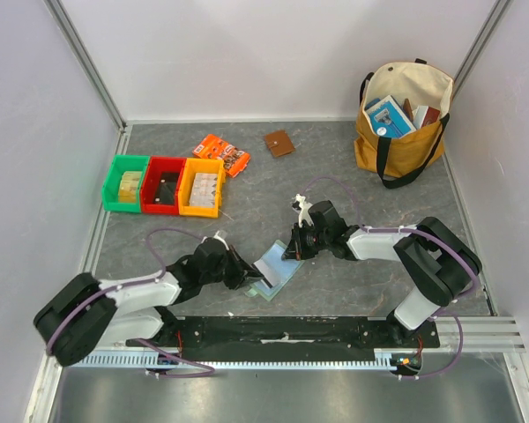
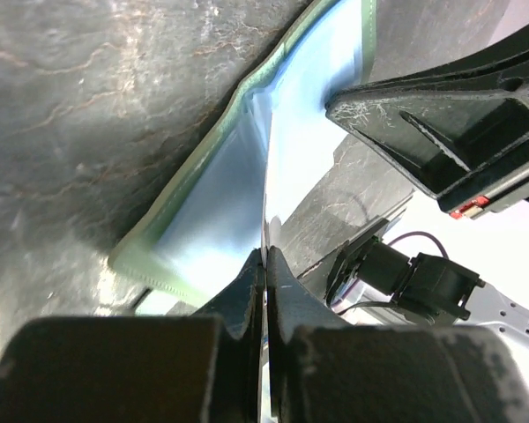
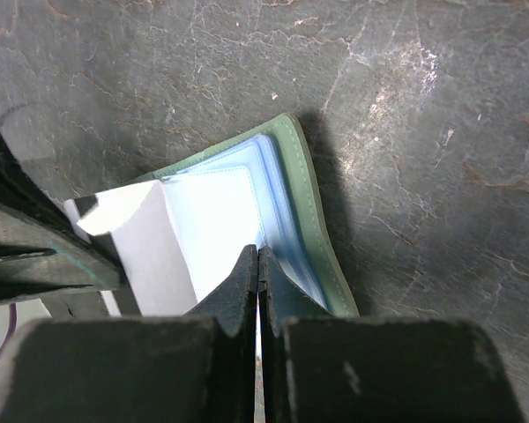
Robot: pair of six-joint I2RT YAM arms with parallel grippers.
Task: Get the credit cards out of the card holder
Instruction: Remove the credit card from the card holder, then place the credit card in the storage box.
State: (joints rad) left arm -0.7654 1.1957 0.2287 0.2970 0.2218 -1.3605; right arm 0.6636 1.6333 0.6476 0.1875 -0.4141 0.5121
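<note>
- The card holder [image 1: 275,270], pale blue inside with a grey-green stitched edge, lies partly open on the worktop [image 1: 370,194], just below the centre of the overhead view.
- The left jaws reach in from the lower left and are pressed together on a thin white card from the card holder. In the left wrist view the card's edge runs straight into the closed tips.
- The right jaws come in from the right and are also closed, pinching a pale blue leaf at the holder's upper-right edge. In the right wrist view the green cover lies flat on the worktop beneath them.
- The white card stands lifted at the left of the right wrist view.
- From above, the two wrists crowd the holder from both sides and hide part of it.
- Well apart, at the upper left, three small bins stand touching in a row: a green bin [image 1: 125,183], a red bin [image 1: 163,185] and a yellow bin [image 1: 202,187].
- Just above the yellow bin lies an orange printed packet [image 1: 222,153], and to its right a brown square wallet [image 1: 279,143].
- A mustard tote bag [image 1: 404,132] with black handles stands at the upper right with books or boxes inside.
- The worktop is dark grey, veined like stone, and is enclosed by plain white walls with metal corner posts.
</note>
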